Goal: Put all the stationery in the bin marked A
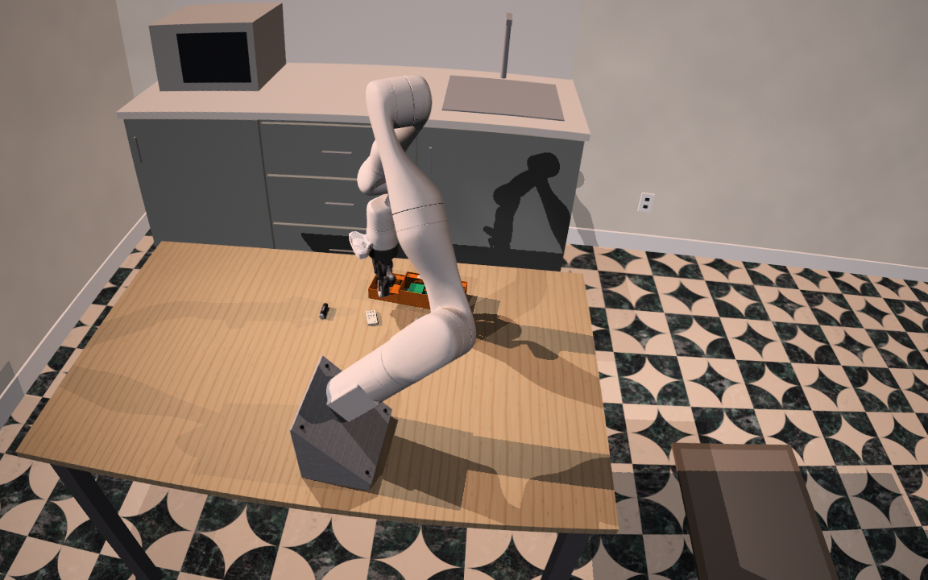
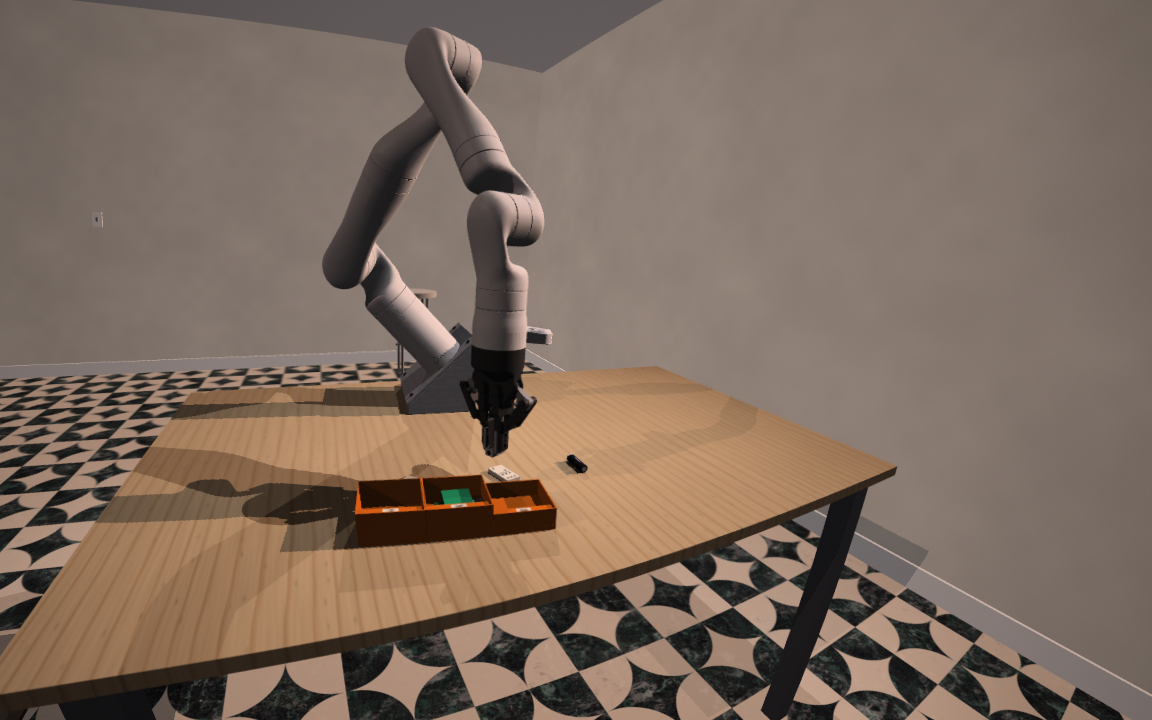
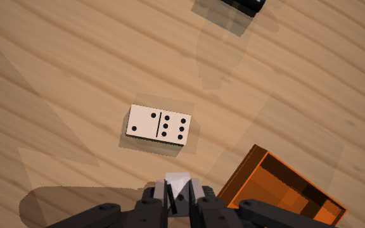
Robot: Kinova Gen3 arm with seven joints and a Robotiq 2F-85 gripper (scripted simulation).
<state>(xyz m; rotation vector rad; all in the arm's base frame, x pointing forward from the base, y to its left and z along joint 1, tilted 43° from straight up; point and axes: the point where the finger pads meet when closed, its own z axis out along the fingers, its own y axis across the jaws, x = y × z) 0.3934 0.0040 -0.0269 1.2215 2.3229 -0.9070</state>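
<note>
The end effector (image 1: pixel 383 290) (image 2: pixel 495 447) (image 3: pixel 177 194) is nearly closed, gripping a small grey sharpener (image 3: pixel 178 182) (a snug pinch, that). It hangs above the bench (image 1: pixel 222 345) (image 2: pixel 669 501) (image 3: pixel 84 63), clear of the domino (image 1: pixel 371 317) (image 2: pixel 503 472) (image 3: pixel 158 125)

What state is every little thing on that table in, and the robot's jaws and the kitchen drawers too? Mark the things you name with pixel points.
Jaws (image 1: pixel 383 291) (image 2: pixel 495 449): shut on a small grey block, above the table.
Small grey block (image 3: pixel 178 182): held, off the table.
Domino (image 1: pixel 371 317) (image 2: pixel 503 473) (image 3: pixel 158 125): flat, dots up.
Black cylinder (image 1: pixel 324 310) (image 2: pixel 576 463) (image 3: pixel 246 2): on its side.
Orange bins (image 1: pixel 416 297) (image 2: pixel 455 521) (image 3: pixel 245 168): upright, open-topped.
Green thing (image 1: pixel 416 287) (image 2: pixel 456 496): inside the middle bin.
Drawers (image 1: pixel 301 191): closed.
</note>
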